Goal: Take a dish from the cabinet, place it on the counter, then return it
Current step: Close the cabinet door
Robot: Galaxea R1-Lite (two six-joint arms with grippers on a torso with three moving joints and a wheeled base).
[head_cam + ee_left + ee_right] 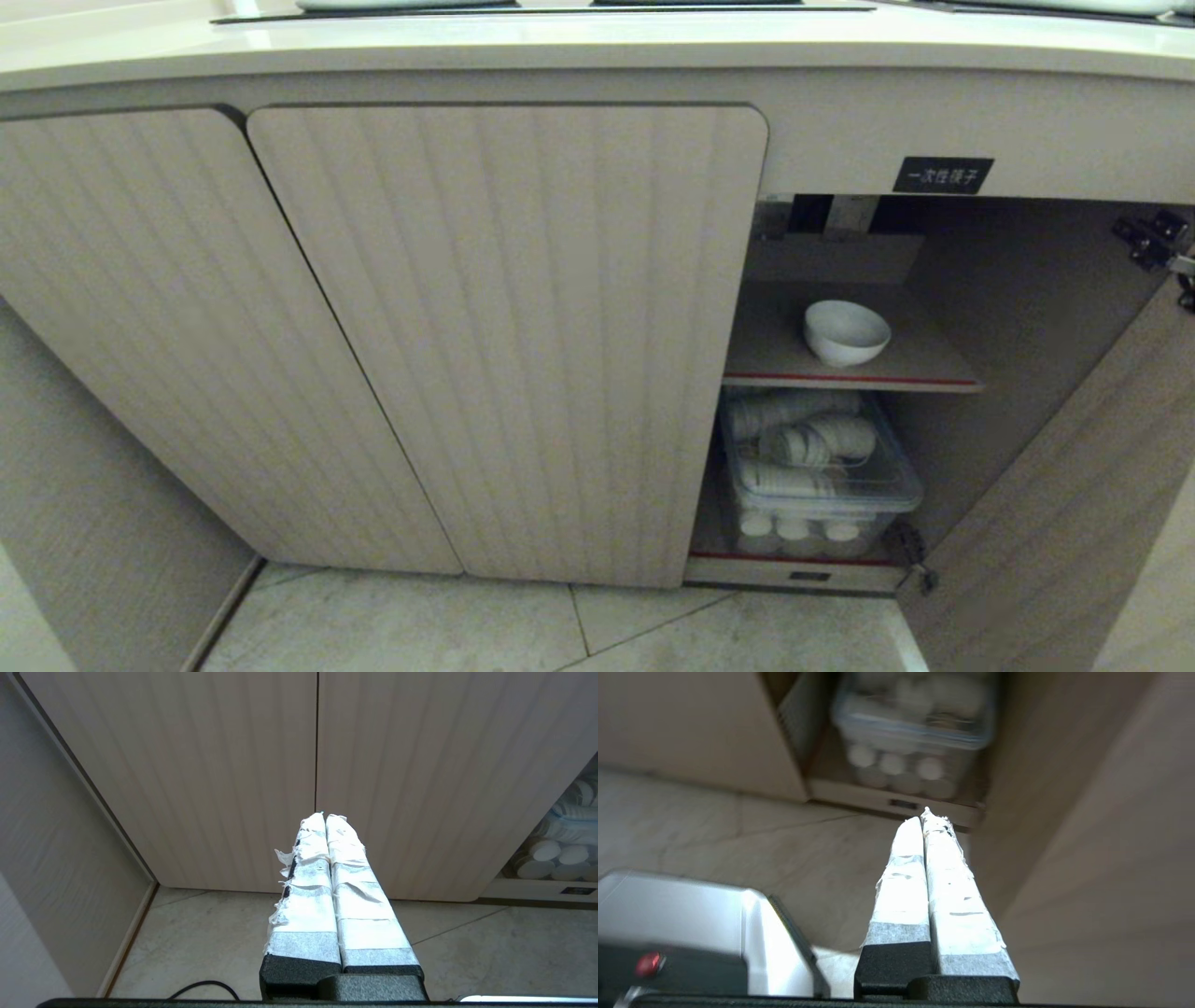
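Resting on cabinet shelf: dish.

Right bay of cabinet open, door swung out at right edge. Two left doors shut, blocking that side. Upper shelf holds only bowl, bare shelf all round it, headroom above. Lower shelf packed by clear bin of cups, little room. Surface overhangs opening. Floor before cabinet free.
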